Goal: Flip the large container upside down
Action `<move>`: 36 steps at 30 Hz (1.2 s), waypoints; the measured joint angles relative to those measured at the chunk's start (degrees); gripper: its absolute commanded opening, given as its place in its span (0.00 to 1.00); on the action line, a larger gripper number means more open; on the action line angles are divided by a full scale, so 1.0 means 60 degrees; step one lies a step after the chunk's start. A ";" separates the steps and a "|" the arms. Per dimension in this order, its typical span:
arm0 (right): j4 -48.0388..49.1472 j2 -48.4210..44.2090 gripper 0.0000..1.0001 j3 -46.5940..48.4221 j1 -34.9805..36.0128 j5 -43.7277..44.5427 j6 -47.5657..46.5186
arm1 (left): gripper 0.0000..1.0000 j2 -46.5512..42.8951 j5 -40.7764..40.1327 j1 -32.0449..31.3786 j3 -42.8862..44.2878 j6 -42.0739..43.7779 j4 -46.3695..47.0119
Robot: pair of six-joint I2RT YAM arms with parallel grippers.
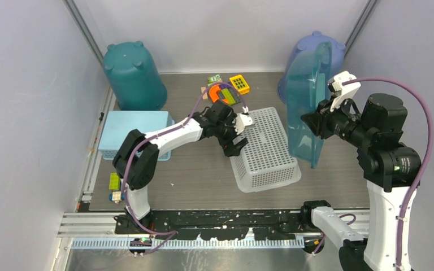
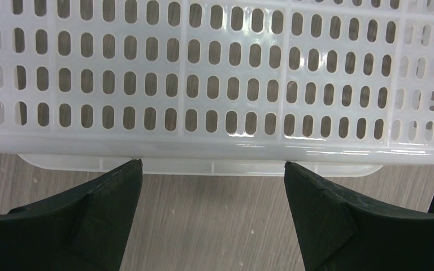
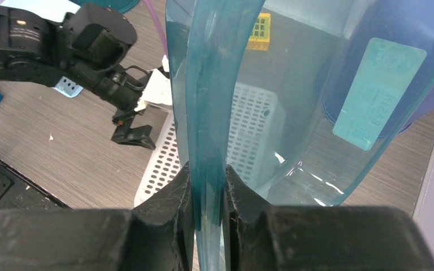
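A large see-through teal container (image 1: 308, 107) stands tilted on its edge at the right of the table. My right gripper (image 1: 315, 121) is shut on its rim; in the right wrist view the rim (image 3: 206, 113) sits pinched between the two fingers (image 3: 208, 169). A white perforated basket (image 1: 268, 149) lies bottom up in the middle of the table. My left gripper (image 1: 236, 147) is open and empty at the basket's left side. In the left wrist view its fingertips (image 2: 212, 166) are at the basket's rim (image 2: 215, 84).
An upturned dark teal bucket (image 1: 133, 76) stands at the back left and a purple-blue bucket (image 1: 311, 53) behind the held container. A light blue box (image 1: 133, 132) lies at the left. Small toys (image 1: 226, 90) lie at the back middle, others (image 1: 114, 183) near the left edge.
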 measured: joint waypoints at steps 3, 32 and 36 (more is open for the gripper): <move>0.0033 0.0011 0.01 0.0106 0.0000 -0.0018 0.0036 | 0.97 0.0477 0.0015 -0.0164 0.0627 -0.0029 -0.0073; -0.0681 0.3694 0.01 0.1341 0.3676 0.2131 -0.1559 | 1.00 -0.5985 -0.0084 0.4656 -0.0390 -0.1173 -0.1738; -0.0943 0.3792 0.01 0.1093 0.5064 0.3377 -0.2616 | 1.00 -0.5818 -0.0095 0.5074 -0.0219 -0.2106 -0.1749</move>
